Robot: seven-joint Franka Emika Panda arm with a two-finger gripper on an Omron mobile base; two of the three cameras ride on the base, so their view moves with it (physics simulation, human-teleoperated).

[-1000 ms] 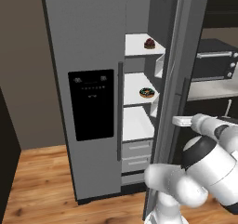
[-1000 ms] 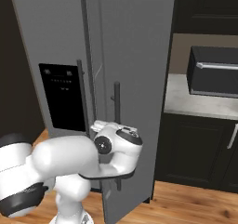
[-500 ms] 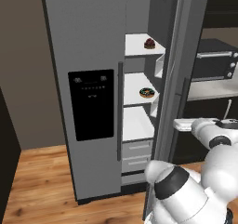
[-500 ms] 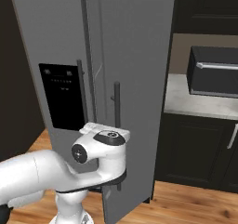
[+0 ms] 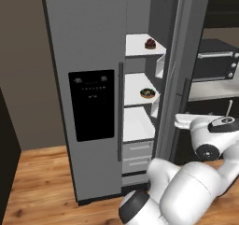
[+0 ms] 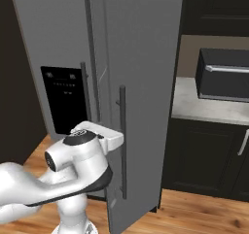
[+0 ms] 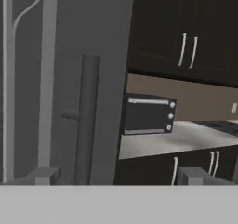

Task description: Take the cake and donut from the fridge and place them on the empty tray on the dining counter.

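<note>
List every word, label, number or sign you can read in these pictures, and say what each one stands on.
No text can be read anywhere in these pictures.
Black dispenser panel on the fridge: a few small pale marks near its top, too small and blurred to read.
Dark oven on the counter: small round knobs down its right side, no legible marking.

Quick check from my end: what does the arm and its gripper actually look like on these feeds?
The arm is glossy white, built of thick rounded links with dark grey to black bands and round caps at the joints. No cables or markings show. In the hand view the gripper ends in two small, blocky grey finger tips.
</note>
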